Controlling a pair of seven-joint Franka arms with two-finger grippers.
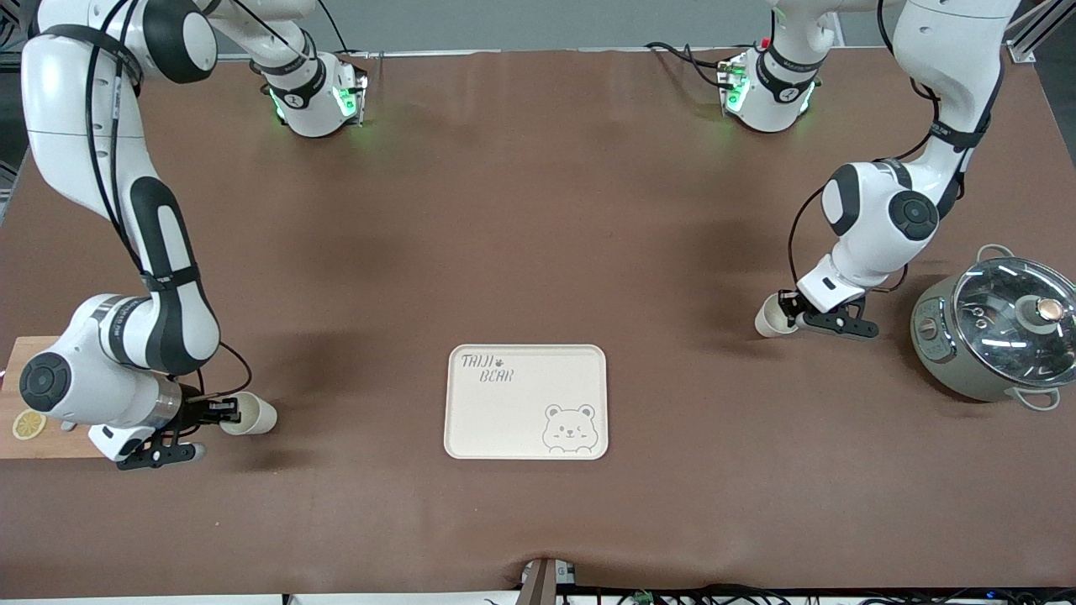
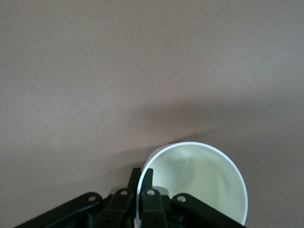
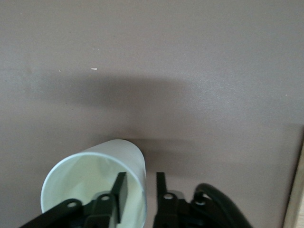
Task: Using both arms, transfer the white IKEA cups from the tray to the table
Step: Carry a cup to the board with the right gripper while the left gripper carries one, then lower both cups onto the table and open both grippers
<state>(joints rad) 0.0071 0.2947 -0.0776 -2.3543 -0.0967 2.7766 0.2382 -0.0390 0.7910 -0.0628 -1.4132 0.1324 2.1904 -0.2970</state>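
Two white IKEA cups are standing upright. One cup [image 1: 252, 413] is toward the right arm's end of the table, its mouth facing my right gripper [image 1: 220, 412]. In the right wrist view, my right gripper [image 3: 140, 178] is open: one finger is inside the cup [image 3: 80, 175], the other outside, with gaps to the wall. The other cup [image 1: 769, 318] is toward the left arm's end, at my left gripper [image 1: 788, 313]. In the left wrist view, my left gripper [image 2: 141, 173] is shut on that cup's [image 2: 204, 180] rim wall.
A beige bear-print tray [image 1: 521, 420] lies mid-table, between the cups and nearer the front camera. A grey lidded cooker pot [image 1: 996, 328] stands beside the left gripper. A wooden board [image 1: 34, 395] with a lemon slice [image 1: 29, 424] lies under the right arm.
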